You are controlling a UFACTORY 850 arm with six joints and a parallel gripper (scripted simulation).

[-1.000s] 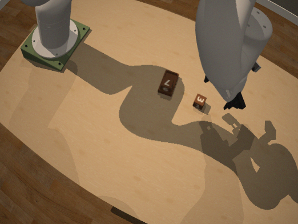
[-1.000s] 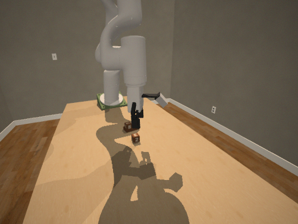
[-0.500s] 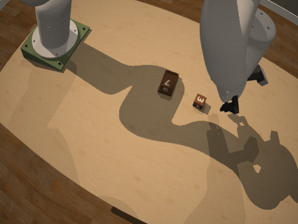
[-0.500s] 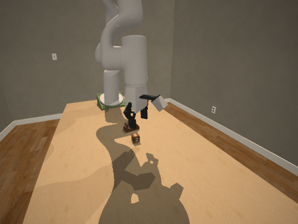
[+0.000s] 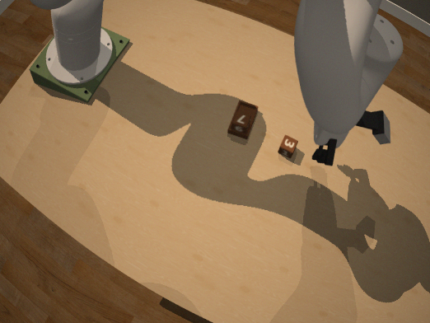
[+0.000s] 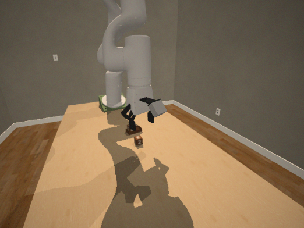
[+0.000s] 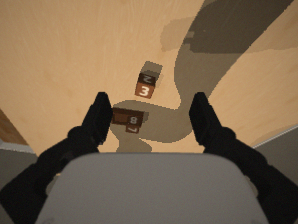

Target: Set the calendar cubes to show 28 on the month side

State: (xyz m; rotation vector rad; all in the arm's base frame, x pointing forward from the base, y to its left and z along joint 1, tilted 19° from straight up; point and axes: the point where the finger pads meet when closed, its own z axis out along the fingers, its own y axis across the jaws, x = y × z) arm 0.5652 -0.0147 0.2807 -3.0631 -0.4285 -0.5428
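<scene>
A dark brown tray (image 5: 243, 119) lies on the table and holds one cube with 7 on top. In the wrist view the tray (image 7: 128, 120) shows an 8 and a 7 on that cube. A second brown cube (image 5: 288, 146) stands loose on the table just right of the tray, with 3 on top. It shows a 2 on its side in the exterior view (image 6: 138, 141) and a 3 in the wrist view (image 7: 145, 87). My gripper (image 5: 329, 152) (image 6: 141, 124) is open and empty. It hovers above the table, right of the loose cube, tilted. Both fingers show in the wrist view (image 7: 150, 112).
The arm's green base plate (image 5: 80, 62) stands at the far left of the table. The arm's large links hang over the table's right part. Wooden floor surrounds the table.
</scene>
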